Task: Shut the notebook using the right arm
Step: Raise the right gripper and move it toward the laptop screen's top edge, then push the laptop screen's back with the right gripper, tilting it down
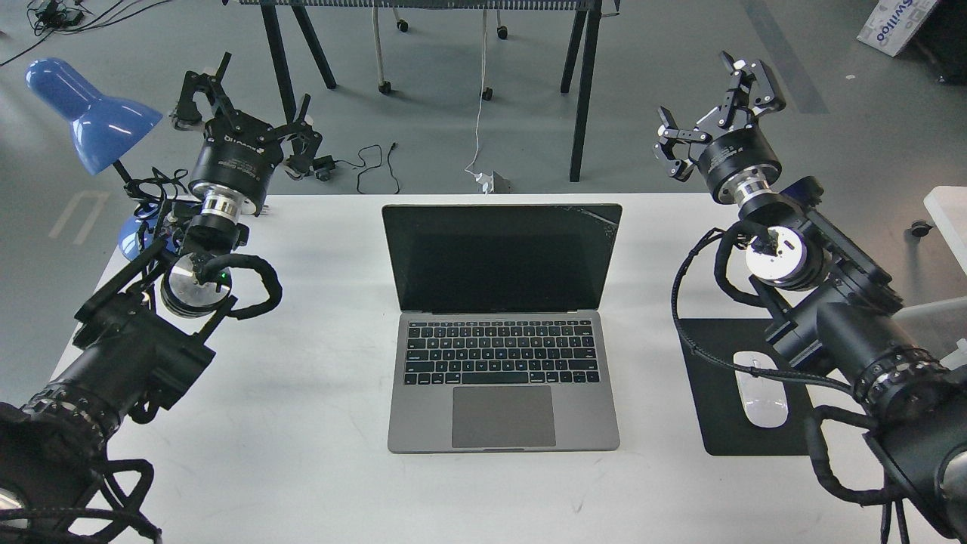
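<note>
Bare white table lies on both sides of the open notebook, and its cracked screen stands upright with open air behind the lid. Right of it a black mouse pad carrying a white mouse lies partly under the right arm; a blue desk lamp crowds the far left corner

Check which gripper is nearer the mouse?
Right. The right gripper hangs open above and behind the mouse; the left gripper is across the notebook, far side.

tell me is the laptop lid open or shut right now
Open: the notebook shows its raised dark screen and bare keyboard on the table.
</note>
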Controlling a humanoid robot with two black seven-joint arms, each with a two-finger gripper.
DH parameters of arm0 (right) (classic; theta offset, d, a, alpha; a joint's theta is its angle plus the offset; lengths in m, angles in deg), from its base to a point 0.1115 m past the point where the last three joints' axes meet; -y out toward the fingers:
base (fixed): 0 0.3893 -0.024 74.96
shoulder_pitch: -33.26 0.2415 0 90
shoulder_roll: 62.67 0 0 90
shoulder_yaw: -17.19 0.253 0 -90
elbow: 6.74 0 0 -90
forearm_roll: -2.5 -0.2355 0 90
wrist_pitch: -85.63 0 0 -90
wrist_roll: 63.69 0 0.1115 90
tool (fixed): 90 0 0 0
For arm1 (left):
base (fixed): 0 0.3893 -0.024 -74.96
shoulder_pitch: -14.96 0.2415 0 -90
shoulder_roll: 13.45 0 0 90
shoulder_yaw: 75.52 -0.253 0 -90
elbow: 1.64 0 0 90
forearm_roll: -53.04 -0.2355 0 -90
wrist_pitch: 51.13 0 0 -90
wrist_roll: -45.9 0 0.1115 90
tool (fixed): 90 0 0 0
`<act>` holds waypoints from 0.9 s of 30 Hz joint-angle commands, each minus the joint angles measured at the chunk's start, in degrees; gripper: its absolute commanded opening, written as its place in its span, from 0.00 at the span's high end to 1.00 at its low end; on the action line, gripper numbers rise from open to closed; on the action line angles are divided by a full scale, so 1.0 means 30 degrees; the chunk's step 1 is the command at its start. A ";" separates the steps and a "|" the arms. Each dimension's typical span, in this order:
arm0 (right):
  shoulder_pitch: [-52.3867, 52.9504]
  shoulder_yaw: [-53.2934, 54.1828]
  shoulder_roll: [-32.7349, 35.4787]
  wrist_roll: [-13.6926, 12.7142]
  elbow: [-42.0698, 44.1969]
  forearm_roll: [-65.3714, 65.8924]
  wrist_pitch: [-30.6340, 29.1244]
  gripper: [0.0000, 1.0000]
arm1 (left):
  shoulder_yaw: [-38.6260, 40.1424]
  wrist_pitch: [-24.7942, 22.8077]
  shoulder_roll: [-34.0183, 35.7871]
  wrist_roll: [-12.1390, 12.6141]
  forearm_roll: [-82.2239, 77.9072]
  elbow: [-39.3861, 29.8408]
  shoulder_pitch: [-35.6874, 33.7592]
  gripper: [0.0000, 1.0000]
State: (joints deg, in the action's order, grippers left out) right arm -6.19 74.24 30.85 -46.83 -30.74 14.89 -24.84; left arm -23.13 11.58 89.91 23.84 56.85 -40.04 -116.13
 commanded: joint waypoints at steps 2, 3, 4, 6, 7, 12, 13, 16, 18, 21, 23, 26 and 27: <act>0.0610 -0.0180 -0.1027 0.0062 0.1026 0.0001 -0.0003 0.00 | -0.0002 -0.0016 0.0000 -0.0001 -0.0007 -0.0031 0.0017 0.00; 0.0611 -0.0296 -0.1086 0.0062 0.1026 -0.0028 -0.0003 0.00 | -0.0002 -0.0016 0.0000 0.0028 -0.0007 -0.0031 0.0017 0.00; 0.0611 -0.0471 -0.1145 0.0033 0.1026 0.0000 -0.0003 0.00 | -0.0002 -0.0045 0.0000 0.0028 -0.0007 -0.0031 0.0017 0.00; 0.0582 -0.1056 -0.1146 0.0033 0.0968 -0.0028 -0.0090 0.00 | -0.0002 -0.0045 0.0000 0.0057 -0.0036 -0.0031 0.0017 0.00; 0.0523 -0.1494 -0.1146 0.0033 0.0939 -0.0029 -0.0148 0.00 | -0.0031 -0.0074 0.0029 0.0058 -0.0036 -0.0002 0.0017 0.00; 0.0173 -0.2728 -0.1087 -0.0113 0.0559 -0.0058 -0.0587 0.00 | -0.0031 -0.0075 0.0029 0.0058 -0.0036 -0.0031 0.0017 0.00; -0.0003 -0.2729 -0.1029 -0.0113 0.0442 -0.0058 -0.0733 0.00 | -0.0031 -0.0075 0.0029 0.0058 -0.0065 -0.0031 0.0017 0.00; -0.0530 -0.2758 -0.0882 -0.0172 -0.0318 -0.0058 -0.0852 0.00 | -0.0031 -0.0075 0.0029 0.0058 -0.0066 -0.0002 0.0046 0.00; -0.1027 -0.2758 -0.0503 -0.0201 -0.1400 -0.0058 -0.0852 0.00 | -0.0031 -0.0075 0.0029 0.0058 -0.0066 -0.0031 0.0017 0.00; -0.1935 -0.2788 0.0433 -0.0434 -0.3244 -0.0058 -0.0765 0.00 | -0.0031 -0.0075 0.0029 0.0058 -0.0066 -0.0031 0.0017 0.00; -0.2434 -0.2788 0.0874 -0.0640 -0.4242 -0.0058 -0.0706 0.00 | -0.0031 -0.0075 0.0029 0.0058 -0.0066 -0.0031 0.0017 0.00; -0.3166 -0.2788 0.1343 -0.0758 -0.5591 -0.0058 -0.0647 0.00 | -0.0031 -0.0075 0.0029 0.0058 -0.0066 -0.0030 0.0046 0.00; -0.3372 -0.2788 0.1519 -0.0787 -0.5943 -0.0058 -0.0647 0.00 | -0.0031 -0.0075 0.0029 0.0058 -0.0066 -0.0031 0.0017 0.00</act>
State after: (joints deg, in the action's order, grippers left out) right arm -14.39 65.87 33.98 -48.91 -45.10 14.71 -26.89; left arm -23.23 11.35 90.00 24.02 56.63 -40.12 -116.03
